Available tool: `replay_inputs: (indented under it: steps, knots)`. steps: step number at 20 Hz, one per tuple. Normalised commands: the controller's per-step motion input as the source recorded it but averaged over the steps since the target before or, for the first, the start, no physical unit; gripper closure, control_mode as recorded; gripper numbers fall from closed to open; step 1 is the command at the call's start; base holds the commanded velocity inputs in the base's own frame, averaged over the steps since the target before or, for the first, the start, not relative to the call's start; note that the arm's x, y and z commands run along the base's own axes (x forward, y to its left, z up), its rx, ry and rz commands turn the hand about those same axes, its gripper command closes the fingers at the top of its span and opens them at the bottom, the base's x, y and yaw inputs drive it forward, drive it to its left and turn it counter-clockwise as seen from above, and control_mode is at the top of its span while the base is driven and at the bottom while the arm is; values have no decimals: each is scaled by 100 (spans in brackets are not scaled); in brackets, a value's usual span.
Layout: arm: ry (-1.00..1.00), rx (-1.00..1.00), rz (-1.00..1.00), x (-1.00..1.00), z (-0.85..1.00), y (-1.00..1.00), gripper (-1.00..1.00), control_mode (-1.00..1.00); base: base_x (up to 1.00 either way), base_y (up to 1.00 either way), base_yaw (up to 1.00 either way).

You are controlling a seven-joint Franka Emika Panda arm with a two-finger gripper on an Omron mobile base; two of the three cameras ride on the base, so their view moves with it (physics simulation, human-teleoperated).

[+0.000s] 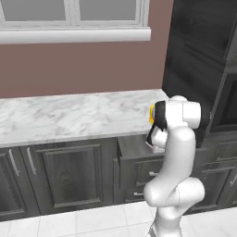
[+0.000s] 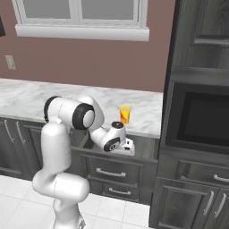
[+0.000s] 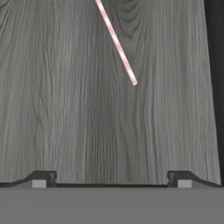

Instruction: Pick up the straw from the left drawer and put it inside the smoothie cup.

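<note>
1. My gripper [image 3: 111, 179] hangs with jaws spread wide, holding nothing, over the open left drawer [image 3: 65, 109].
2. The straw [image 3: 116, 43] lies toward twelve o'clock; descending here, I'd likely miss it.
3. It's thin and may slip from my fingers.

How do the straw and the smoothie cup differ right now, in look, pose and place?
Shape: the straw is a very thin straight stick; the smoothie cup is a short tapered cup, wider at the rim.
Colour: the straw is pale pink; the smoothie cup is yellow with a red-orange mark.
Pose and place: the straw lies flat on the grey wood-grain floor of the left drawer; the smoothie cup stands upright on the marble counter.
Shared: neither is held.
</note>
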Motion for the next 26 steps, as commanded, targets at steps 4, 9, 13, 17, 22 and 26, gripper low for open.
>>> replay_inputs:
  steps: [4,9,13,17,22,26]
  knots:
    - [1,0,0,-100,-1,0,-100,-100,0,0,0]
    - [2,-2,11,-100,0,6,-100,-100,0,0,0]
    - [4,-10,20,-100,19,36,-100,-100,0,0,0]
    - [-7,-3,12,-27,88,29,-100,-100,0,0,0]
    - [-11,0,4,10,98,4,-100,-100,0,0,0]
    - [-1,0,0,18,46,0,-100,-100,0,0,0]
